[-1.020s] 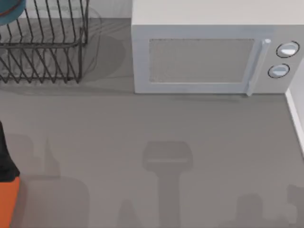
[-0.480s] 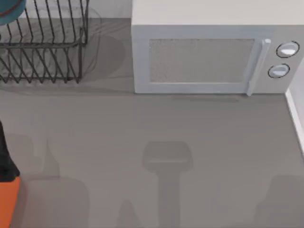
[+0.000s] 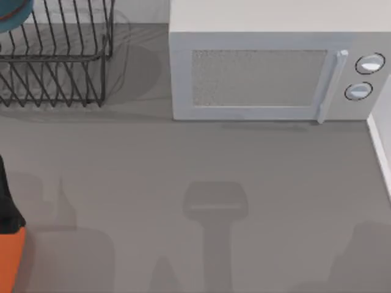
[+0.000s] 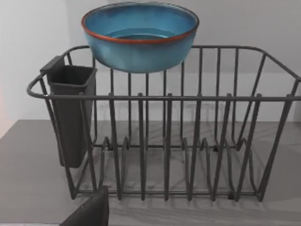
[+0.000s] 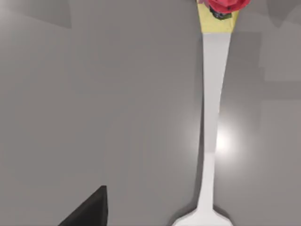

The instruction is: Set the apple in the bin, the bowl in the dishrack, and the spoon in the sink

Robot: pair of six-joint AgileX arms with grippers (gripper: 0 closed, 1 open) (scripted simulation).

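Over grey countertop, hovering with the right gripper (image 5: 89, 207) above the spoon (image 5: 211, 122), lying flat with its pale handle running toward a red rose ornament on its yellow end. Judging the spoon to be the step in hand: centring across the thin middle of the handle, closing squarely, lifting level, keeping clear of the red ornament. Not being able to tell how wide either claw is standing. Getting from the left wrist view what the top view crops: seeing the bowl (image 4: 139, 35) whole at the dishrack (image 4: 164, 141) rear rim, beside a dark utensil cup (image 4: 70, 113), with the left gripper (image 4: 89, 212) low in front. Finding in the top view the microwave (image 3: 263, 79).
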